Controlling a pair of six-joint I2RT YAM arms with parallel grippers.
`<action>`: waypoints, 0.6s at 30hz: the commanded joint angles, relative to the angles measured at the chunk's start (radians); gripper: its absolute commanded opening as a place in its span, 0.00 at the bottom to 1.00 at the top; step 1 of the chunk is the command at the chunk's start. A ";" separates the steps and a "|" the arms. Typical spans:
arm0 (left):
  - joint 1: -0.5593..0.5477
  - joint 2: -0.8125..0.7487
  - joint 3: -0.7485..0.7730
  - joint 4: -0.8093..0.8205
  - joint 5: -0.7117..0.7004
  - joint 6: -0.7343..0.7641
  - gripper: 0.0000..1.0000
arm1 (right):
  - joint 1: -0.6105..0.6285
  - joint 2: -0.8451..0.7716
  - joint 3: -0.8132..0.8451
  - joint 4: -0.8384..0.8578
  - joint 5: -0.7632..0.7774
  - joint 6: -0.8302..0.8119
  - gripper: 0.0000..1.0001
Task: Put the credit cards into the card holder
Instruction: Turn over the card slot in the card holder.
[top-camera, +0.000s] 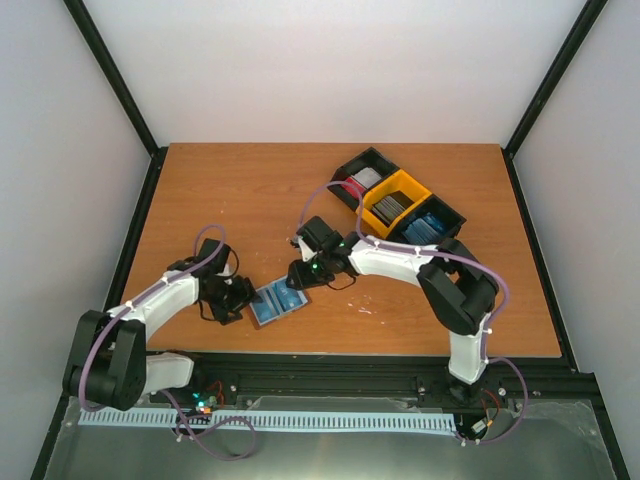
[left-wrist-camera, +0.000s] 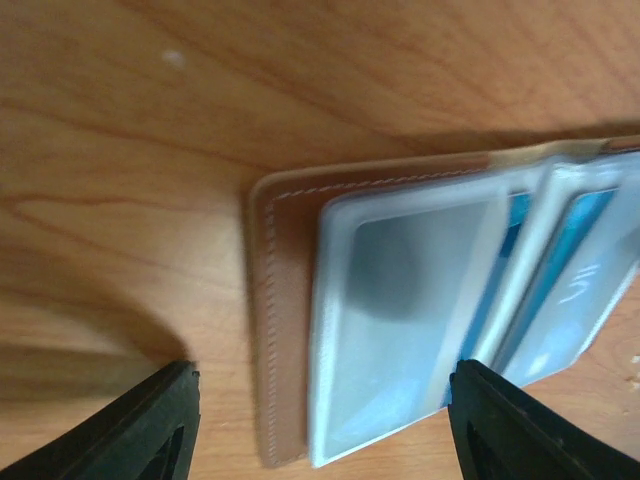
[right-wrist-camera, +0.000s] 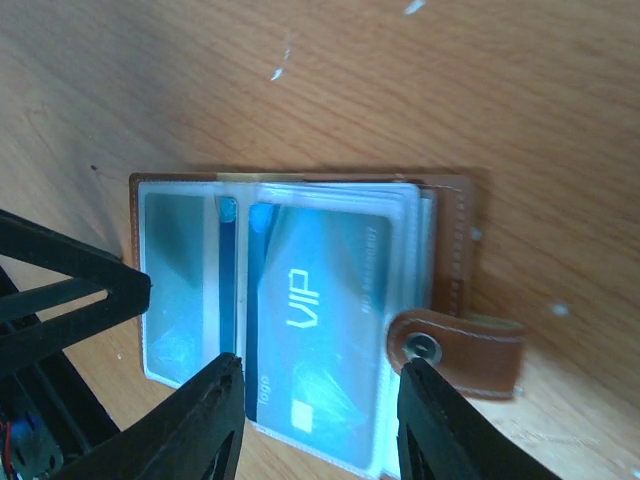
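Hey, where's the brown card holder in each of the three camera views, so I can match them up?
Top external: card holder lies open on the table, left of centre near the front edge.
Left wrist: card holder fills centre and right, brown edge leftmost.
Right wrist: card holder in the centre, tab clasp at right.
Shared landmark: the blue card in its clear sleeves, seen in all three.

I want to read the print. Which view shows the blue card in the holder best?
Right wrist: the blue card lies close inside the open holder, VIP print readable. Left wrist shows only blurred blue strips; the top view, a tiny blue patch.
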 joint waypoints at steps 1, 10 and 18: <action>0.006 0.040 -0.002 0.065 0.029 -0.042 0.70 | 0.031 0.059 0.058 -0.032 -0.032 -0.027 0.42; 0.008 0.058 0.003 0.072 0.021 -0.034 0.56 | 0.032 0.121 0.093 -0.105 0.062 -0.006 0.40; 0.008 0.061 0.000 0.097 0.054 -0.014 0.49 | 0.033 0.113 0.070 -0.055 -0.032 0.000 0.30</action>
